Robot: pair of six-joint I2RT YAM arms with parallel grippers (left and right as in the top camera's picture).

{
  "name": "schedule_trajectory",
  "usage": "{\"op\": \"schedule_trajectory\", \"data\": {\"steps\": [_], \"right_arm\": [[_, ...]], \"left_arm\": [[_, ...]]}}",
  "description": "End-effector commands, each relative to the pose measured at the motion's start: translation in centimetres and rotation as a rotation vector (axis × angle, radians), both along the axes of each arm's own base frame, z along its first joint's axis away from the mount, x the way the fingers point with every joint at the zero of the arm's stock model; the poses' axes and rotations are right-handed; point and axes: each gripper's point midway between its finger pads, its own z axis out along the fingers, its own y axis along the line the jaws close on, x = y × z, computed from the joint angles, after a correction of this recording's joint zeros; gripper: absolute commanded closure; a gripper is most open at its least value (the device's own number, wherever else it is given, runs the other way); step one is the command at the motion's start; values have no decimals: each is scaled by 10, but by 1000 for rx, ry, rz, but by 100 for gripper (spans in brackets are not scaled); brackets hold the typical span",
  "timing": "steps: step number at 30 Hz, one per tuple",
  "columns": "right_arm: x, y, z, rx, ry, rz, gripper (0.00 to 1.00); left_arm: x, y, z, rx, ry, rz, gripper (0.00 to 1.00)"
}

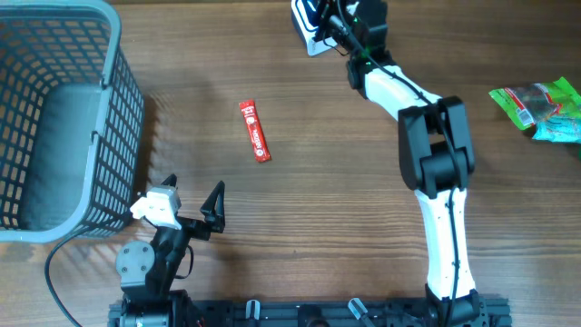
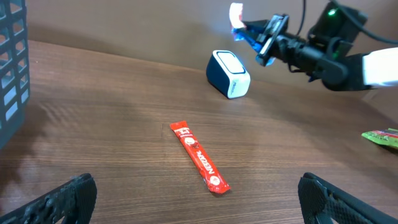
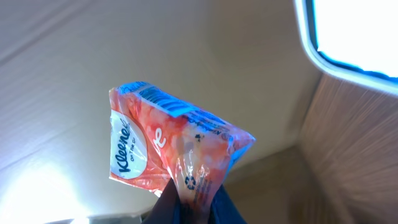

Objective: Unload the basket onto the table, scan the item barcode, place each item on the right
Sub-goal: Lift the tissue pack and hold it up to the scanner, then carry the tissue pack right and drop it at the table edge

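My right gripper (image 3: 196, 202) is shut on the lower edge of a pink-orange Kleenex tissue pack (image 3: 168, 140). In the left wrist view the tissue pack (image 2: 236, 14) is held up in the air by the right gripper (image 2: 254, 32), just above and behind the white-and-blue barcode scanner (image 2: 228, 73). Overhead, the right gripper's fingers and the pack are out of view, and the arm reaches past the scanner (image 1: 307, 38) at the table's far edge. My left gripper (image 1: 192, 195) stands open and empty near the front left, its dark fingertips (image 2: 69, 194) spread wide.
A red Nescafe stick (image 1: 255, 131) lies flat mid-table, in front of the left gripper's view (image 2: 199, 157). A grey mesh basket (image 1: 127, 100) fills the left side. A green packet (image 1: 543, 109) lies at the right edge.
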Motion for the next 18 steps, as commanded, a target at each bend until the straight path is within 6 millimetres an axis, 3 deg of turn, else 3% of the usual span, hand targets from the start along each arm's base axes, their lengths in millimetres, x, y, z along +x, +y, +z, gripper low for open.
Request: {"op": "schedule_trajectory", "data": {"steps": [1,3,5,10,13,16,18], "right_arm": [[4,9,-29,1,87,25,96],[2,10,-42,-14,143,36,96],[-3,15,-43,-13,146,71,96],[-11,17,-7,-95,-99,163,95],[-18,10,7,-179,-113,214,96],[-25,-18,15,-357,-15,176,95],[-32,-52,32,-569,12,76,95]], "left_arm": [[0,-1,-1,15,-4,-8,0],[0,-1,-1,15,-4,-8,0],[0,-1,-1,15,-4,-8,0],[0,-1,-1,15,-4,-8,0],[0,-1,-1,15,-4,-8,0],[0,-1,-1,15,-4,-8,0],[0,-1,-1,15,-4,-8,0]]}}
